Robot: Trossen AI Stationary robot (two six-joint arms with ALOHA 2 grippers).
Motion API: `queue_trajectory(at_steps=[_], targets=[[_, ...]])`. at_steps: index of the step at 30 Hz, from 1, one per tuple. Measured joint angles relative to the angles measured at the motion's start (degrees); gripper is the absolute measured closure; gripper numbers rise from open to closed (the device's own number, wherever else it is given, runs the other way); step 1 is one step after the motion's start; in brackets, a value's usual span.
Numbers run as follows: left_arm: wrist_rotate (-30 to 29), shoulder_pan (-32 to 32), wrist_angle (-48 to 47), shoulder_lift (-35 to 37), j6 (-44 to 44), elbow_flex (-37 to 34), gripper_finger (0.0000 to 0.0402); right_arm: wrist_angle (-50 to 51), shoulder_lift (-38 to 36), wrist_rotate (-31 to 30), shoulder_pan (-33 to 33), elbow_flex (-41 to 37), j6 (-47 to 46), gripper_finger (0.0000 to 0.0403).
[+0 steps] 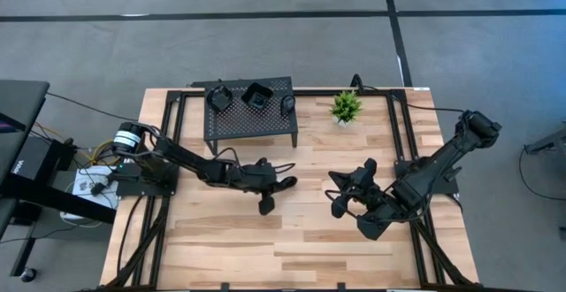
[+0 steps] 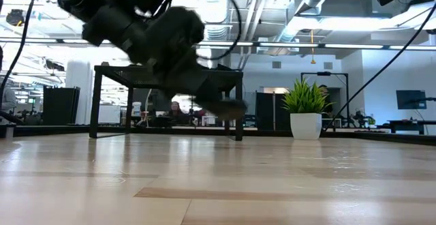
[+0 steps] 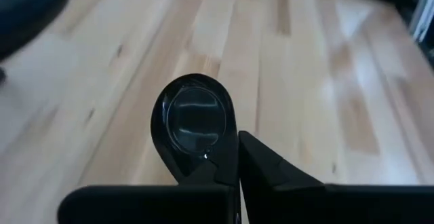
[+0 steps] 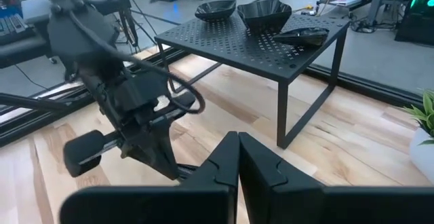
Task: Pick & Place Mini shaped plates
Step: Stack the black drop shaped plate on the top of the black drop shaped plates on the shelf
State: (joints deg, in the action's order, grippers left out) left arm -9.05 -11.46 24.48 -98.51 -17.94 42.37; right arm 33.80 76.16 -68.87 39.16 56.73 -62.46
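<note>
A small plate is held by the left gripper (image 3: 237, 157).

The fingers are squeezed together on the narrow end of a teardrop plate (image 3: 193, 125), whose round end sticks straight out past the fingertips, over the wooden table (image 1: 309, 239). Three more plates (image 1: 256, 96) are seen on the black stand (image 1: 252, 124), which lies nearer the left arm. The right gripper (image 1: 340, 195) is kept shut and empty nearby.

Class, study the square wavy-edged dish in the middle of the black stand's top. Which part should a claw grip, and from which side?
Probably its raised rim, from above: the square dish sits upright and open on the stand, so one finger can go inside, one outside. Take the table-facing wall; a roundish dish and a teardrop dish flank it.
</note>
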Motion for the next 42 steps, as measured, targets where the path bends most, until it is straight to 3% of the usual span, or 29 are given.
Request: queue_trajectory(at_steps=[4, 12, 19, 23, 42], targets=[[-2.2, 0.0, -2.3, 1.8, 2.9, 4.1, 0.0397, -0.1, 0.0, 0.0, 0.0, 0.0, 0.0, 0.0401], [-16.7, 3.3, -10.4, 10.3, 15.1, 15.9, 0.0397, -1.0, -0.1, 0.0, 0.0, 0.0, 0.0, 0.0401], [-16.0, 15.3, -12.8, 16.1, 11.6, 18.1, 0.0396, -1.4, -0.2, 0.8, 0.3, 0.0, 0.0, 0.0401], [-15.0, 20.6, -13.3, 15.0, 5.9, 18.0, 0.0395, -1.3, -0.2, 1.4, 0.3, 0.0, 0.0, 0.0401], [-18.6, 22.3, -9.5, 5.6, 3.5, 17.9, 0.0394, -1.7, -0.2, 1.5, -1.4, 1.6, 5.8, 0.0401]])
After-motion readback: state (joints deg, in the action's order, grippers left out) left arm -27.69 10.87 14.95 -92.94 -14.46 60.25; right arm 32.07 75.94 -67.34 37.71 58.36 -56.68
